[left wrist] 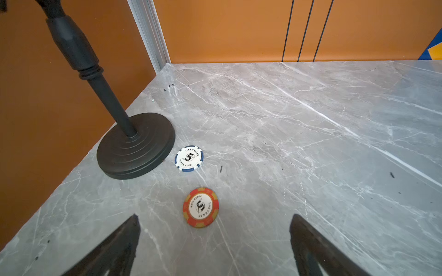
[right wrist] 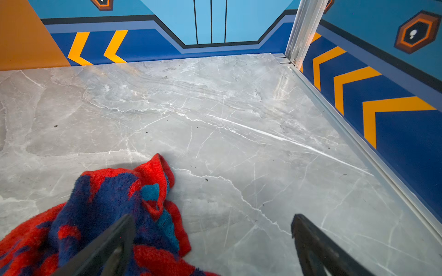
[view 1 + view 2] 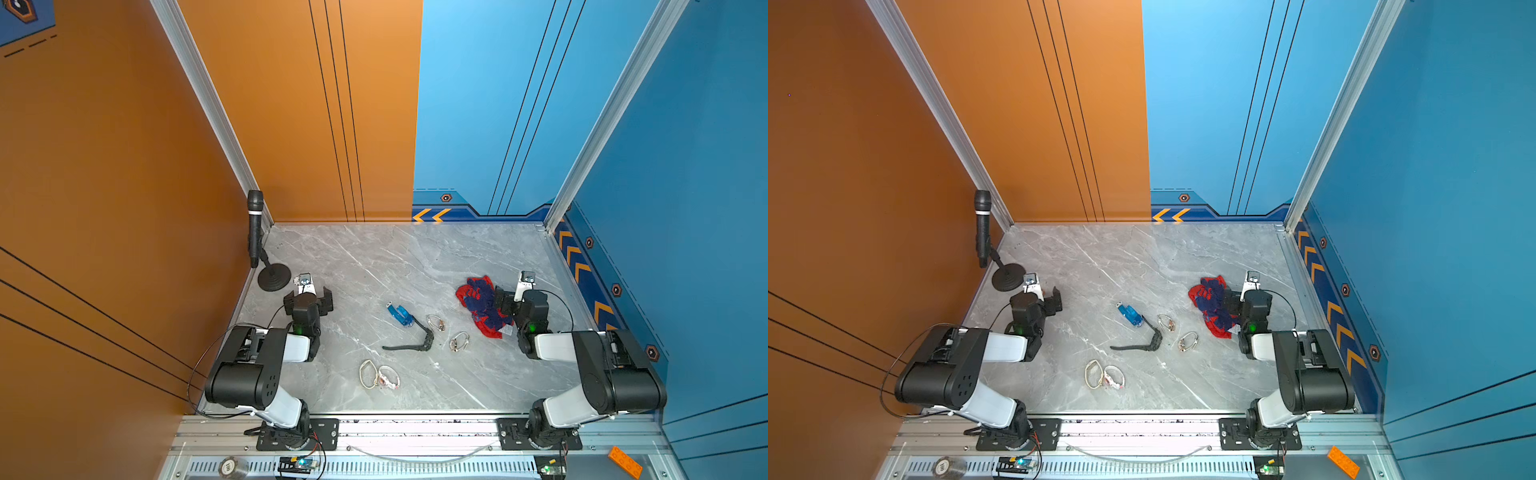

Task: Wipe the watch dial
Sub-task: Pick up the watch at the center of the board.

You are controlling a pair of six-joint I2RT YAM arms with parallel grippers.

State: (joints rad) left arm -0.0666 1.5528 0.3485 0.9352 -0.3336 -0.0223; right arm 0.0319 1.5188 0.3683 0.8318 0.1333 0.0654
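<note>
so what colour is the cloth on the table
The cloth is red and dark blue with small teal patches, clearest in the right wrist view.

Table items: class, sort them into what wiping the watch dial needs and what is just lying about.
Needed:
white-strap watch
red-and-blue cloth

Lying about:
blue USB stick
black braided strap
two bracelet-like loops
two poker chips
microphone stand

Grey marble tabletop point(image 3: 374, 257) with towel point(image 3: 478, 297), pale watch point(image 3: 384, 377), black strap point(image 3: 409, 345), microphone stand point(image 3: 274, 277).
</note>
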